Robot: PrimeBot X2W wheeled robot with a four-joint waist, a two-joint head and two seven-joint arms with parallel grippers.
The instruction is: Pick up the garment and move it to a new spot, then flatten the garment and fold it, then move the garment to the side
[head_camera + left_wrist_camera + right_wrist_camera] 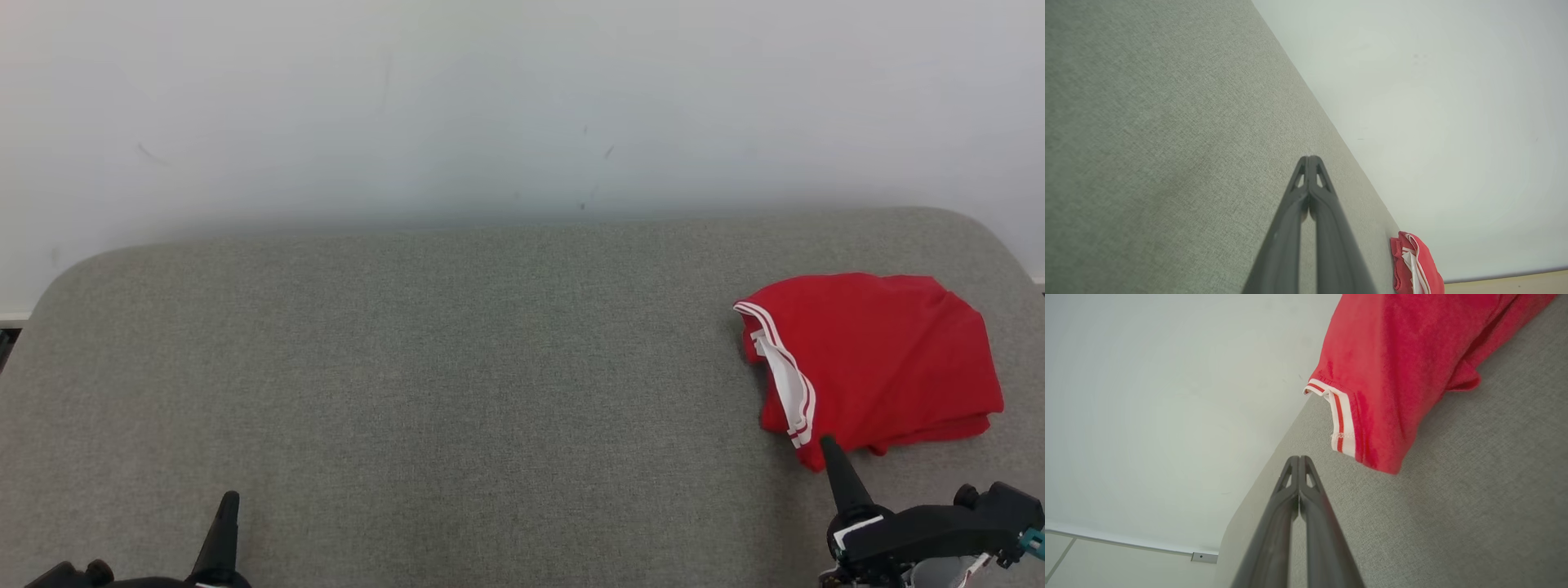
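right gripper [1299,458]: the two fingers are pressed flat together to the tips, with nothing between them.
left gripper [1309,158]: also closed tip to tip and empty.
right gripper's place: just short of the garment's [882,359] near corner and pointing at it. The wrist view shows a strip of bare surface between tip and hem, so they are not touching.
left gripper's place: well off to the garment's left, level with its near side.
garment: red and loosely bunched in soft layers, with white trim [788,376] carrying a red stripe down its left edge.
table [457,367]: grey fabric-covered top under the garment. Most of the bare top stretches away to the garment's left.
wall [490,98]: pale and plain, beyond the garment.
handling, judged: light, limp cloth that will sag and unfold when lifted. It is not fragile, and the textured top may drag on it.
where to grip, judged: the near corner by the trim, where the doubled hem gives firmer purchase. The fingers must part first.
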